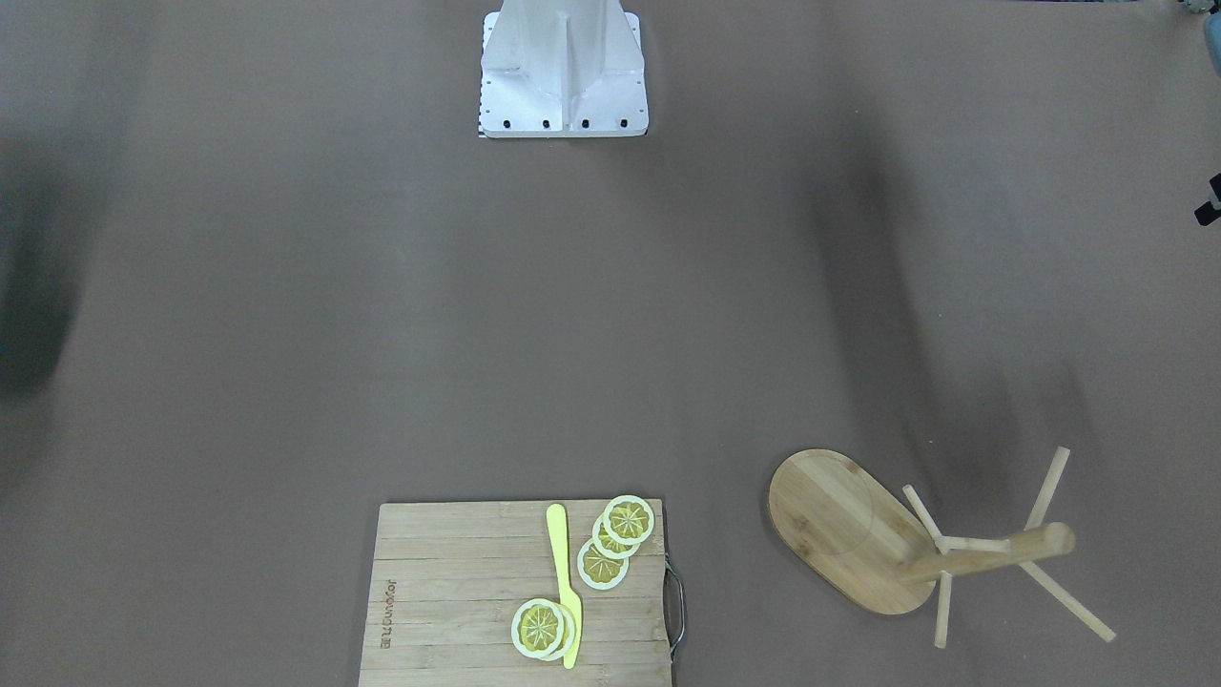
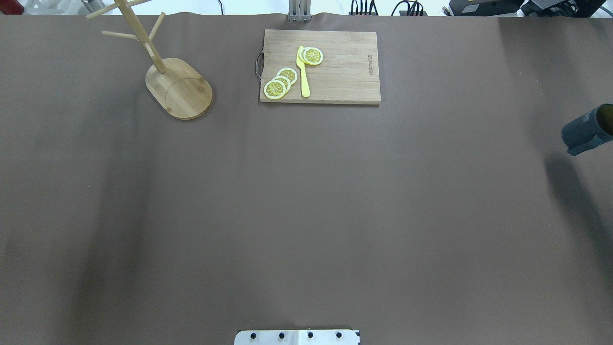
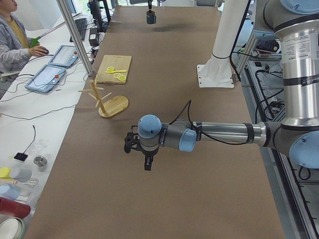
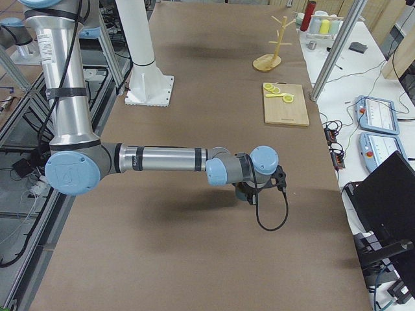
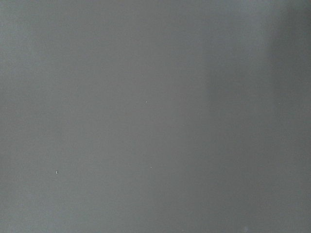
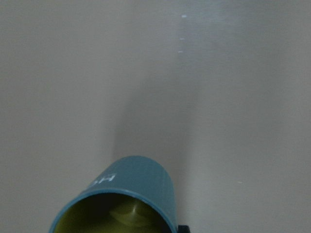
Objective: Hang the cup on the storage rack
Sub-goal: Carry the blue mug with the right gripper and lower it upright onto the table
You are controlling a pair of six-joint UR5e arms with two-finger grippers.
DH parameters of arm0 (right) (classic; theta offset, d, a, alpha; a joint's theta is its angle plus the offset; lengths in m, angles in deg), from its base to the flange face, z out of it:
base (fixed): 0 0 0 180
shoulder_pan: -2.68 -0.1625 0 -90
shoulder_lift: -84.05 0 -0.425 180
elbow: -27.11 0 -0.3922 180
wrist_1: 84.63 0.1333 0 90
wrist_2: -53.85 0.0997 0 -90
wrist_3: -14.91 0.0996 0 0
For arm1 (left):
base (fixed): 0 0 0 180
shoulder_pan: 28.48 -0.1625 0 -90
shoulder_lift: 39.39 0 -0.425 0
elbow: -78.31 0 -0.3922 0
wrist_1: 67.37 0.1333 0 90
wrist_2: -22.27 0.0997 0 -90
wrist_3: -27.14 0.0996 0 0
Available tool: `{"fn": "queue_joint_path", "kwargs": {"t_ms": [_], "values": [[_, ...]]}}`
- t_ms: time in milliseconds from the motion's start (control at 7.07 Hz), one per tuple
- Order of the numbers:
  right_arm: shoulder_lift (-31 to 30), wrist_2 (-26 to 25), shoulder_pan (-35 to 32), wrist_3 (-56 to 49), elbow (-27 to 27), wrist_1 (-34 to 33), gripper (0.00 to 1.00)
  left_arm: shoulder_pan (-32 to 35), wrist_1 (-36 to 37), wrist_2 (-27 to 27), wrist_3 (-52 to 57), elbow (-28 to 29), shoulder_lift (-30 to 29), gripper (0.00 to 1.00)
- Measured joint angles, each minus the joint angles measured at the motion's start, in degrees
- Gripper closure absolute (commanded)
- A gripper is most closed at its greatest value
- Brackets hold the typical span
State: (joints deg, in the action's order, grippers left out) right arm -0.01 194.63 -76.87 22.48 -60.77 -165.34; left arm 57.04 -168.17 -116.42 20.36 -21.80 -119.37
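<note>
right gripper (image 4: 248, 194) clasps cup (image 2: 586, 130) aloft | left gripper (image 3: 147, 163) grip: none, opening: cannot tell | storage rack (image 2: 178, 89) well apart from fingers, pegs bare; hanging remains

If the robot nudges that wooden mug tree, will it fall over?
Probably steady against a low push: the storage rack has a broad, flat oval base. A bump high on the post seems likelier to tip it, since the post stands at one end of the base. Its thin pegs look fragile.

Combines silver tubular links (image 4: 168, 158), pale-blue joint caps (image 4: 264, 157) and black wrist cables (image 4: 269, 229) beside a white, dark-screwed pedestal (image 1: 563, 86).
</note>
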Motion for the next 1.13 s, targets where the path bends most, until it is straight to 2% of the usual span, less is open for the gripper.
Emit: {"fn": "queue_joint_path", "kwargs": {"t_ms": [424, 707, 1132], "values": [[1.6, -2.5, 14.8, 24.1, -13.8, -0.2, 1.00, 0.0, 0.0, 0.1, 0.0, 0.1, -0.4, 0.02], [9.3, -5.5, 25.1, 42.6, -16.6, -0.1, 1.00, -0.1, -0.1, 0.1, 0.2, 0.2, -0.7, 0.02], [18.6, -13.5, 36.5, 57.3, -16.6, 0.1, 1.00, -0.1, -0.9, 0.1, 0.3, 0.5, -0.8, 0.02]]}}
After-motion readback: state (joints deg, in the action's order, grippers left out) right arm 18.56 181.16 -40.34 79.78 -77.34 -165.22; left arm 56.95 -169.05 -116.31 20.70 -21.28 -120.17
